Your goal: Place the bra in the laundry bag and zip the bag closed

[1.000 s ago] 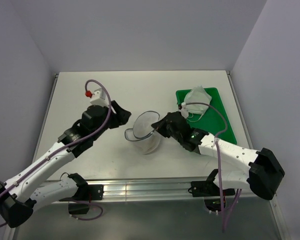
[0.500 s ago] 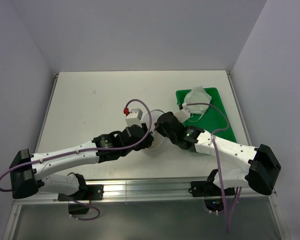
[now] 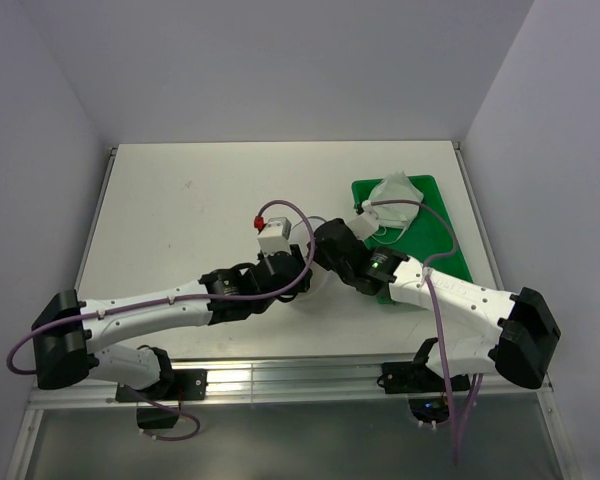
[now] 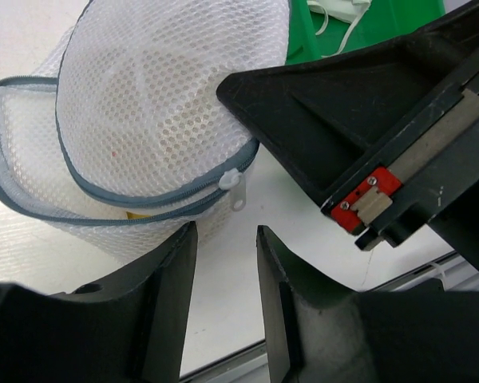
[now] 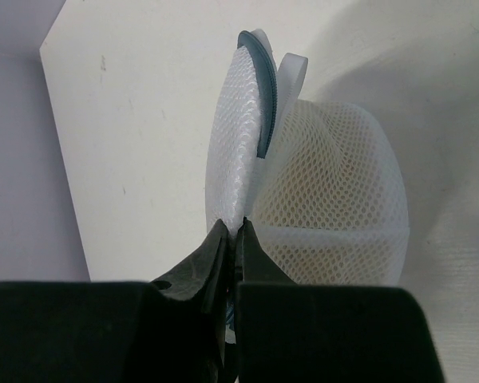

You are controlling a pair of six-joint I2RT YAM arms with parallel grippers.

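The laundry bag (image 4: 144,112) is a white mesh pouch with a grey-blue zipper rim, partly open, its white zipper pull (image 4: 233,185) hanging at the near side. A sliver of the mustard-yellow bra (image 4: 136,214) shows in the gap, and it tints the lower half through the mesh (image 5: 335,215). My right gripper (image 5: 233,230) is shut on the mesh of the bag's upper half (image 5: 231,152), holding it up. My left gripper (image 4: 223,239) is open and empty, just in front of the zipper pull. In the top view both grippers (image 3: 298,272) (image 3: 320,245) meet over the bag (image 3: 313,285), mostly hiding it.
A green tray (image 3: 435,225) lies at the right with a white-grey garment (image 3: 390,195) on it; the tray also shows in the left wrist view (image 4: 367,32). The right gripper's black body (image 4: 367,104) is close above and to the right of my left fingers.
My left arm has swung in from the left side of the table to the bag at the centre. My right gripper has kept its hold on the bag.
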